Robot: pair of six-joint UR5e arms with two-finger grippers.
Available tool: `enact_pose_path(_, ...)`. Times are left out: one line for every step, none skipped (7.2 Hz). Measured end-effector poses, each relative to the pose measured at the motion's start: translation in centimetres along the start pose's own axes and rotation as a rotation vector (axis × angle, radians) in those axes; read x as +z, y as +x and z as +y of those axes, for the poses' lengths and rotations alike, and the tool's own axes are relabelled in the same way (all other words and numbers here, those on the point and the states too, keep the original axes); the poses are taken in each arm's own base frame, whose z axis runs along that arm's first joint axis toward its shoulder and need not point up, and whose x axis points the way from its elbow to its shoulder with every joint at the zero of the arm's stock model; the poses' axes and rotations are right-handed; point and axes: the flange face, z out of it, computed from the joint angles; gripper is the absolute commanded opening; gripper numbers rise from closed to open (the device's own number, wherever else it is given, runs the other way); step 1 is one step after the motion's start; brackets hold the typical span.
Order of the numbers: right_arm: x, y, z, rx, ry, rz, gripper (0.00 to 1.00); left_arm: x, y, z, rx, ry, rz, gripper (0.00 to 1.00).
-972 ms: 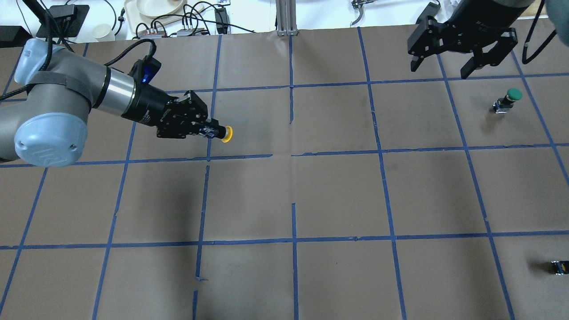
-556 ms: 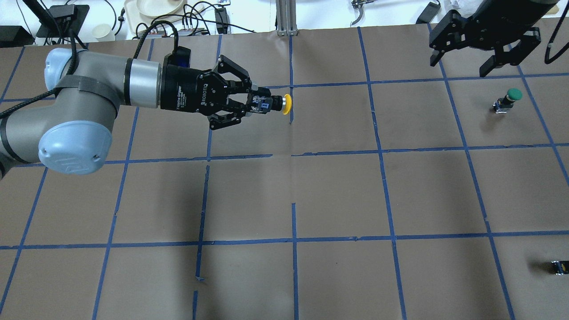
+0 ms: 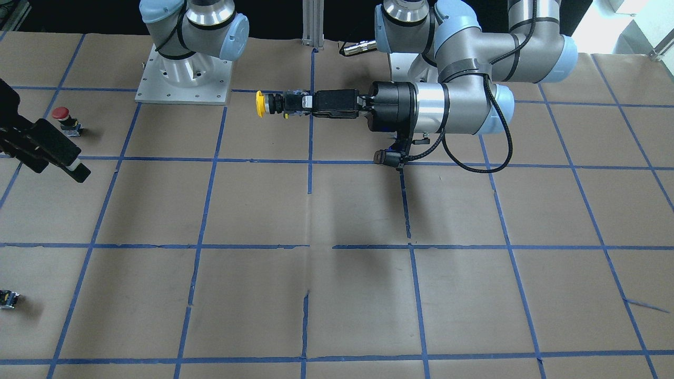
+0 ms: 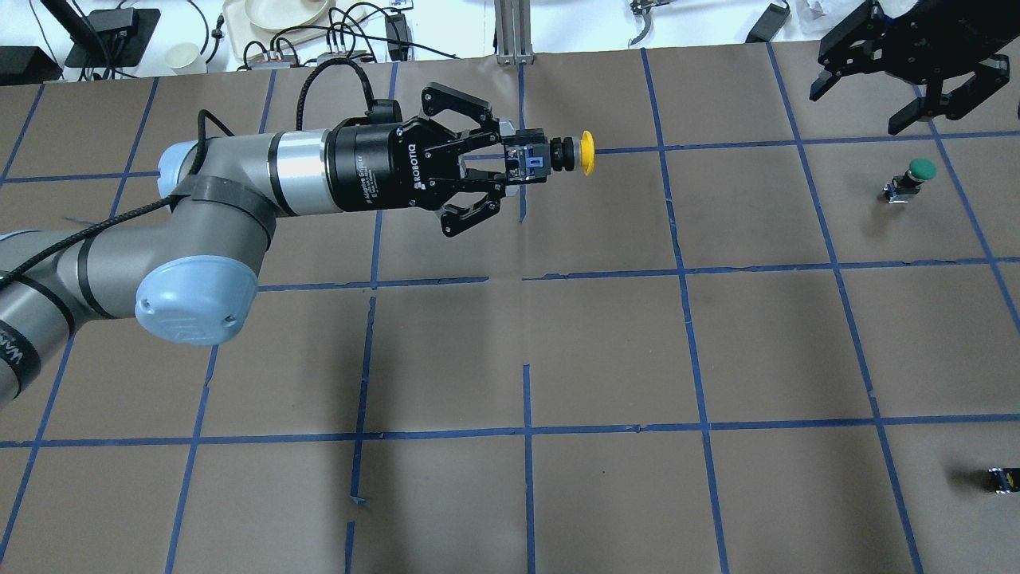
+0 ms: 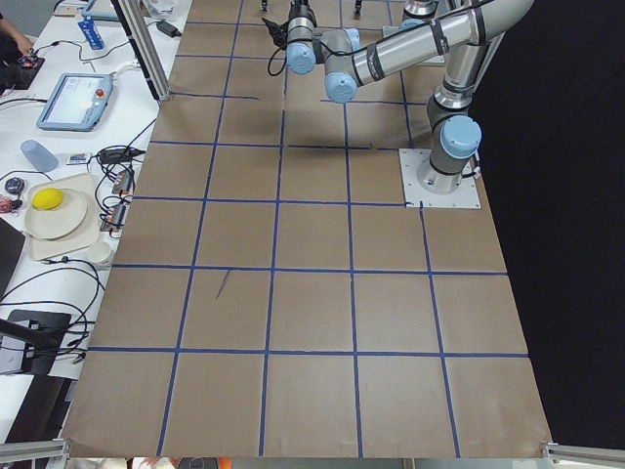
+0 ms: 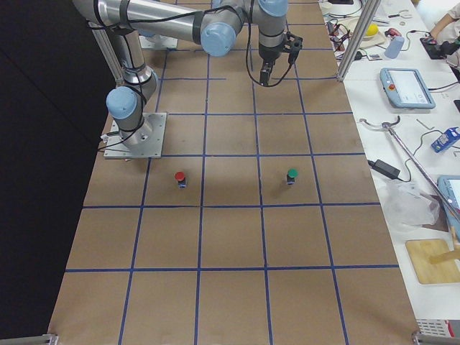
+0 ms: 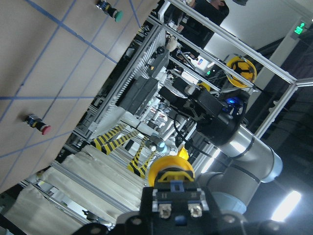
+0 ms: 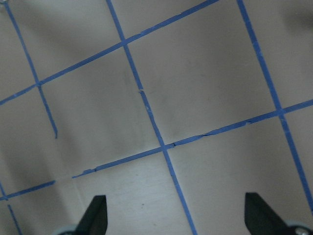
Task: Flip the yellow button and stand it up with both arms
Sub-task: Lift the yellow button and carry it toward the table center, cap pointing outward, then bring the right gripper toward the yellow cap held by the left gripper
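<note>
A: Why's the yellow button [image 4: 584, 152] sideways, off the tabletop [image 4: 606, 343]?
B: The left tool [image 4: 522, 163] pinches its body, cap toward three o'clock — likely offering it to the right tool [image 4: 857, 112], spread wide, empty.

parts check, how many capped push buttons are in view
3: the yellow button, held aloft in the left gripper; the green button and the red button, standing on the table on the robot's right. None seems hidden.

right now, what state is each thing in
yellow button: held off the table, on its side
left gripper: shut on the yellow button
right gripper: open, empty
green button: standing upright on the table
red button: standing upright on the table
</note>
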Motion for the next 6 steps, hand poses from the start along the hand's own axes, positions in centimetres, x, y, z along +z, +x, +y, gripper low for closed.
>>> enact_pose_path(-0.2, -0.3, 0.2, 0.036, -0.034, -0.134, 1.00, 0.6, -0.4, 0.2, -0.011, -0.018, 0.010, 0.00)
enact_pose_path(-0.3, -1.4, 0.9, 0.077, -0.091, -0.293, 1.00, 1.0, -0.5, 0.2, -0.011, -0.028, 0.009, 0.00)
enact_pose_path(-0.7, -2.6, 1.8, 0.126, -0.147, -0.439, 1.00, 1.3, -0.5, 0.2, -0.007, -0.033, 0.006, 0.00)
enact_pose_path(-1.0, -3.6, 2.7, 0.185, -0.197, -0.554, 1.00, 1.4, -0.5, 0.1, 0.003, -0.037, 0.004, 0.00)
enact_pose_path(-0.6, -4.2, 4.2, 0.245, -0.251, -0.640, 1.00, 1.5, -0.4, 0.0, 0.017, -0.040, 0.002, 0.00)
enact_pose_path(0.7, -4.4, 6.3, 0.299, -0.304, -0.704, 1.00, 1.6, -0.3, 0.1, 0.024, -0.042, 0.003, 0.00)
